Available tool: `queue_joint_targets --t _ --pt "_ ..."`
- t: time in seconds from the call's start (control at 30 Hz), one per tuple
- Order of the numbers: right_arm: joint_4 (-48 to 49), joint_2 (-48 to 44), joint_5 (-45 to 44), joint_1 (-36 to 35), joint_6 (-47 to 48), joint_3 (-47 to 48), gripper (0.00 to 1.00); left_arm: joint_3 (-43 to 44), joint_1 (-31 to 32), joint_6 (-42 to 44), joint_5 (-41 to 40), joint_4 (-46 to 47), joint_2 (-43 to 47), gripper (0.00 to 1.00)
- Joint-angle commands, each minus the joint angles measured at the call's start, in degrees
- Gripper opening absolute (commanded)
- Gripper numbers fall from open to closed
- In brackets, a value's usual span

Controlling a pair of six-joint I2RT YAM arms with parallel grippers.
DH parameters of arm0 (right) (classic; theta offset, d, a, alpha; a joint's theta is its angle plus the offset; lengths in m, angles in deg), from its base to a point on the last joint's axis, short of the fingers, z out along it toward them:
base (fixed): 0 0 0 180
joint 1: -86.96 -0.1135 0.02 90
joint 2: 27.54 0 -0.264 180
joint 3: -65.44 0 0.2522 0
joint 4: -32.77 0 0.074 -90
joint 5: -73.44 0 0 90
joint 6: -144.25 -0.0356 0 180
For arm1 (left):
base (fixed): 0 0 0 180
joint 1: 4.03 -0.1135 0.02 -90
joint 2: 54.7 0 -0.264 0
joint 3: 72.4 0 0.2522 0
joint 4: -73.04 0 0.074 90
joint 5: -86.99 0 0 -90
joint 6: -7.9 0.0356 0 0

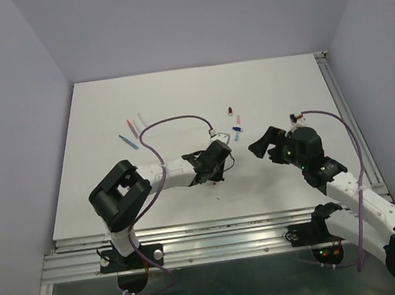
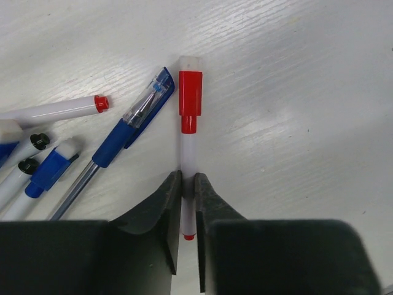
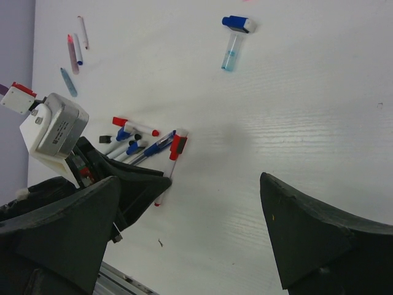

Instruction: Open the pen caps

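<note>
In the left wrist view my left end effector pinches the white barrel of a pen lying flat on the bench, one finger on each side, close to its red-tipped near end. The red cap sits seated on that barrel just beyond the fingers. Just left of it lies a clear blue pen at an angle, its clip end almost touching the cap. Further left I see a white pen with a red tip and a blue cap among black-tipped pens. The top view hides all of this under the left wrist. My right end effector is spread wide with nothing in it, hanging well to the right of that pile, which its own camera shows from the side. Farther out a short translucent pen with a blue cap lies alone, and four loose pens lie toward the far left of the bench
</note>
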Motion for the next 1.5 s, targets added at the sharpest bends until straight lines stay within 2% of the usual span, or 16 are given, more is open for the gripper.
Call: queue_joint_targets --t 0.0,0.03,0.07,0.3,0.47,0.63,0.77,0.9,1.03,1.13,1.17,1.23,1.27,1.33,1.43,1.47 --pt "-0.6 -0.9 -0.6 -0.7 0.6 -0.5 1.0 1.2 1.6 1.4 -0.7 -2.1 -0.9 0.12" --pt "-0.8 -1.3 -0.6 -0.7 0.5 -0.4 1.0 1.2 1.6 1.8 -0.2 -1.7 -0.8 0.08" --pt "-0.9 -1.4 -0.6 -0.7 0.1 -0.4 1.0 1.3 1.6 2.4 0.7 -1.5 -0.8 0.0" --pt "-2.0 -3.9 0.3 -0.7 -1.6 -0.6 1.0 -0.1 2.3 2.5 2.8 1.1 3.3 0.0" --pt "6.1 -2.9 8.6 -0.7 -4.0 -3.3 1.0 -4.6 2.3 -0.9 7.2 8.1 11.3 0.0" --pt "12.5 4.0 12.0 -0.7 -6.5 -3.3 0.99 -7.2 2.3 -4.4 9.9 12.3 15.3 0.0" --pt "20.1 8.4 15.3 -1.0 -8.7 -3.3 0.97 -7.2 2.6 -4.8 10.0 13.1 15.0 0.0" --pt "22.1 12.5 14.4 -1.6 -11.1 -2.5 0.95 -7.2 2.9 -6.0 11.6 14.2 14.6 0.0" --pt "24.6 15.6 14.8 -2.0 -13.2 -2.7 0.87 -7.4 3.3 -7.0 12.4 16.8 14.4 0.0" --pt "25.0 17.1 14.6 -2.2 -14.0 -2.7 0.74 -7.3 3.4 -7.2 12.7 17.3 14.5 0.0" --pt "25.6 17.6 14.6 -2.3 -14.7 -2.8 0.64 -7.3 3.4 -7.3 13.0 17.6 14.5 0.0" --pt "26.6 17.9 14.9 -2.4 -15.3 -2.9 0.52 -7.3 3.5 -7.3 13.0 17.7 14.2 0.0" --pt "27.1 18.0 15.6 -2.4 -15.5 -2.9 0.4 -7.3 3.5 -7.5 12.7 17.7 14.1 0.0" --pt "27.5 18.2 16.4 -2.7 -15.9 -2.9 0.26 -7.3 3.5 -7.7 12.5 17.8 14.0 0.0" --pt "28.2 18.4 17.5 -2.9 -15.9 -2.8 0.13 -6.9 3.4 -8.1 12.4 17.7 13.8 0.0" --pt "28.6 18.4 18.3 -3.0 -16.0 -3.0 0.05 -6.3 3.5 -8.3 12.4 17.5 13.2 0.0"
